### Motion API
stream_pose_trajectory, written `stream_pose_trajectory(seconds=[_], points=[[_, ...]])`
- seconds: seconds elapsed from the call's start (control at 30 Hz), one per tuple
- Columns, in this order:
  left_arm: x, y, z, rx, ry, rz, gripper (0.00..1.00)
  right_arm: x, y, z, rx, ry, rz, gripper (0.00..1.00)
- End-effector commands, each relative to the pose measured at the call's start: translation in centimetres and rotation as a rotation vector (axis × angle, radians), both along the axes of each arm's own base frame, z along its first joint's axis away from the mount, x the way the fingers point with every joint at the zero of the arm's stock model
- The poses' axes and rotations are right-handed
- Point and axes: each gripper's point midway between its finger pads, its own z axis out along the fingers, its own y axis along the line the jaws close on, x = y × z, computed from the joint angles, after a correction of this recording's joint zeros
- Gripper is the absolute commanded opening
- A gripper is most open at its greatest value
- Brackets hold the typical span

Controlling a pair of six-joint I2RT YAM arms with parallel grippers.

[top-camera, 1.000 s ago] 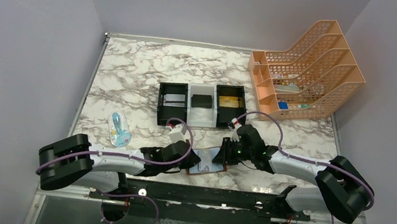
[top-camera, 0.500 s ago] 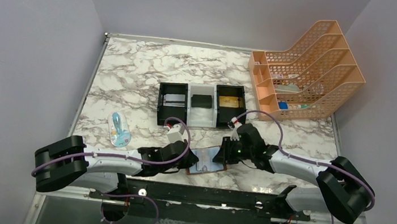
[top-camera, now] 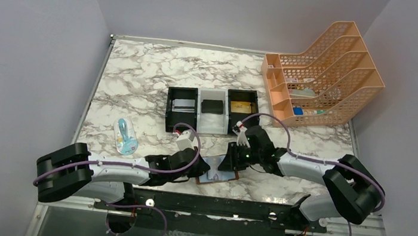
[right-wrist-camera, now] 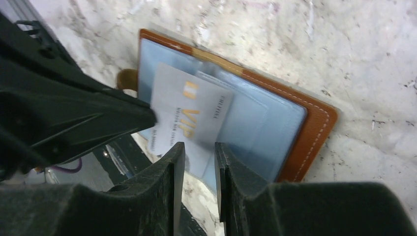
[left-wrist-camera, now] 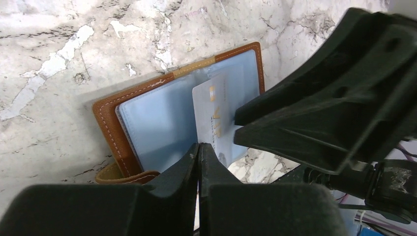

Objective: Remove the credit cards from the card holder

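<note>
Partly out, credit card (right-wrist-camera: 188, 114), open card holder (right-wrist-camera: 278, 132)

Top looks down; close wrist views seemingly share the card holder (left-wrist-camera: 152, 128).

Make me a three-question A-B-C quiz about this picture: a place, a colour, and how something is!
1. Where is the card holder? A in a drawer; B on the table, where the left hand and right hand meet; C on a shelf.
2. What colour are its inside pockets? A pale blue; B red; C green.
3. How is the pale card? A torn in half; B fully tucked in; C sticking partly out of a pocket.
Answers: 1 B, both hands reach over it on the marble; 2 A, blue shows inside brown leather; 3 C, its printed end is uncovered.
</note>
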Motion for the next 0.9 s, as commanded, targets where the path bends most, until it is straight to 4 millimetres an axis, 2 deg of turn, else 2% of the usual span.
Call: stream_pose_trajectory(seconds=[0.0, 0.13, 0.3, 0.43, 0.67, 0.87], points=[[0.4, -0.3, 0.3, -0.026, -0.031, 0.005, 0.1, 0.2, -0.2, -1.3, -0.036, 0.031, -0.029, 0.3], [0.1, -1.0, 0.0, -0.039, -0.018, -0.022, 0.2, 0.1, -1.3, -2.8, -0.088, 0.049, -0.082, 0.3], [-0.3, -2.3, -0.3, -0.064, 0.005, -0.058, 0.22, -0.2, -2.1, -3.7, -0.106, 0.063, -0.12, 0.3], [-0.2, -2.7, -0.3, -0.085, 0.012, -0.049, 0.18, -0.2, -2.3, -3.9, -0.112, 0.066, -0.13, 0.3], [-0.2, -2.3, -0.1, -0.092, 0.005, -0.041, 0.0, 0.2, -2.5, -3.8, -0.121, 0.047, -0.146, 0.3], [-0.3, -0.8, -0.3, -0.094, -0.01, -0.013, 0.0, 1.1, -2.9, -3.3, -0.147, -0.001, -0.168, 0.3]])
